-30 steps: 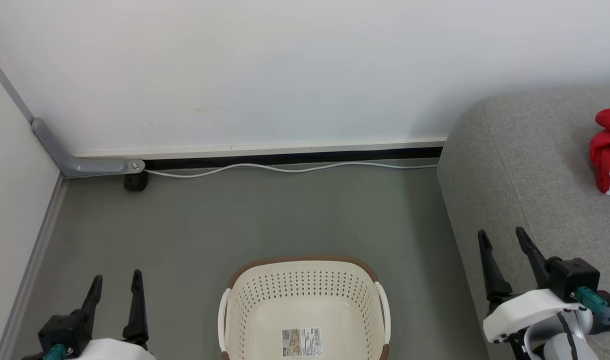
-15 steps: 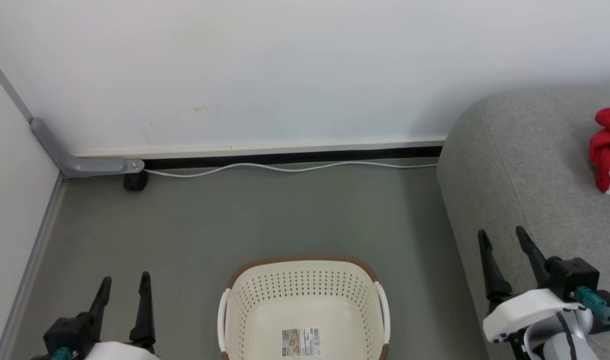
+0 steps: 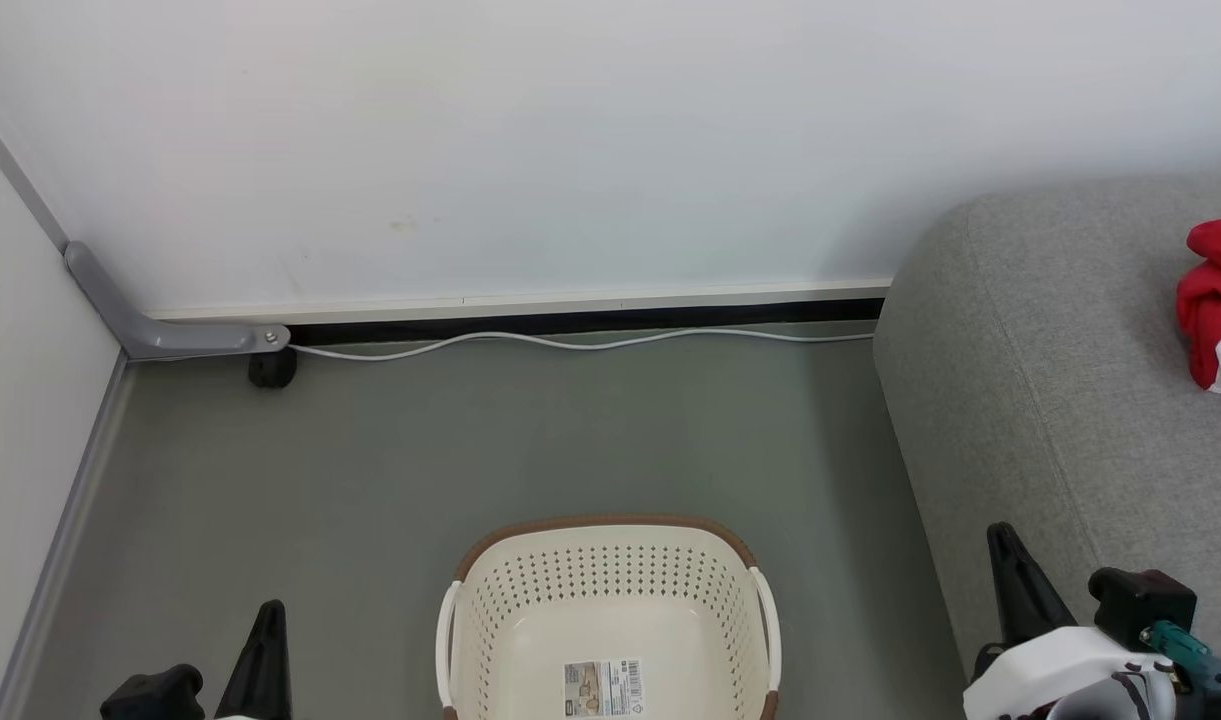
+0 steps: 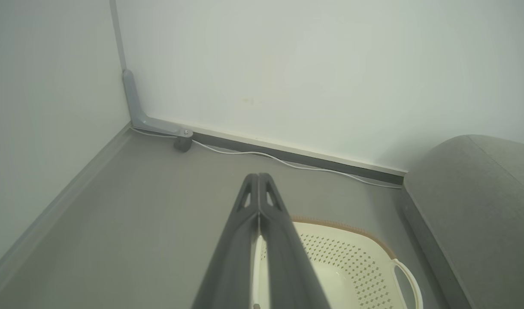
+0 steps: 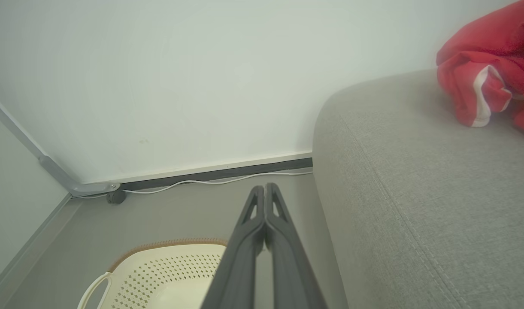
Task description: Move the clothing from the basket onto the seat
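The red clothing point(image 3: 1213, 300) lies bunched on the grey seat point(image 3: 1050, 380) at the far right, a white panel showing at its lower edge; it appears again as clothing point(image 5: 489, 73) on the seat point(image 5: 416, 206) in the right wrist view. The cream basket point(image 3: 610, 585) stands on the floor at the bottom centre, holding nothing but its barcode label point(image 3: 603, 686). My left gripper point(image 3: 270, 608) is shut, low and left of the basket. My right gripper point(image 3: 1000, 530) is shut beside the seat's front edge. Both wrist views show fingers pressed together: left gripper point(image 4: 258, 175), right gripper point(image 5: 265, 186).
A white cable point(image 3: 570, 341) runs along the baseboard of the back wall. A grey bracket point(image 3: 160, 335) with a small black foot point(image 3: 272, 368) sits in the left corner. A side wall closes the left. Grey floor point(image 3: 530, 440) lies between basket and wall.
Both grippers have shut and dropped lower in the head view. The clothing and the basket stay where they were.
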### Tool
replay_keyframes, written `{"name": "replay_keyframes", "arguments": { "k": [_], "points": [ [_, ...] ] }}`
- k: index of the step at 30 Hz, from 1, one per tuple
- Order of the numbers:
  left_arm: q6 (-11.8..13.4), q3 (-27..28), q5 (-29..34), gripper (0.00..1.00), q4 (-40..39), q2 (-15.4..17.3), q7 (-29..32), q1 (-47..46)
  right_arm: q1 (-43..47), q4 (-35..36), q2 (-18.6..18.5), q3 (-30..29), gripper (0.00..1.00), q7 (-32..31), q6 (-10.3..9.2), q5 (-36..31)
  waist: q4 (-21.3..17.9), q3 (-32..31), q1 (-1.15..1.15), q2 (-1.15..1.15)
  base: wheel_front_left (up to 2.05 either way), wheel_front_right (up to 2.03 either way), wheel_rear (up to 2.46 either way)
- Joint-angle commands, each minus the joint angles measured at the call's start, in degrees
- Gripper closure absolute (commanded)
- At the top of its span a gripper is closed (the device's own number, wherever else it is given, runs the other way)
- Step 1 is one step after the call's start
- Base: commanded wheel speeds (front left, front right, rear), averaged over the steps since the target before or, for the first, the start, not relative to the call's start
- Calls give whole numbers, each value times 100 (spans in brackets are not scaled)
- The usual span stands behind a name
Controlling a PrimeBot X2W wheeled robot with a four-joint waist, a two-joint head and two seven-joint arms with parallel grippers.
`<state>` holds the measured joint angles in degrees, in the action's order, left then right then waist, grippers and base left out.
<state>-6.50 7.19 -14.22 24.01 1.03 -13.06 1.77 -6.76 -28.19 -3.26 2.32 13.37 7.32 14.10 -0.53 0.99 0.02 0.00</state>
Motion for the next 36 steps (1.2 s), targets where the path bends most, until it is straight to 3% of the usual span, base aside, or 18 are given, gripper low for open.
{"name": "replay_keyframes", "arguments": {
  "k": [1,36],
  "points": [
    [-7,27,-178,100,-171,84,30,-172,-182,194,-51,-45,100,-46,1,186,1,2,4,0,0,0,0],
    [-36,-23,-2547,100,-443,115,607,-354,-103,581,-24,-295,100,-637,6,2553,18,-16,-2,0,0,0,0]
  ]
}}
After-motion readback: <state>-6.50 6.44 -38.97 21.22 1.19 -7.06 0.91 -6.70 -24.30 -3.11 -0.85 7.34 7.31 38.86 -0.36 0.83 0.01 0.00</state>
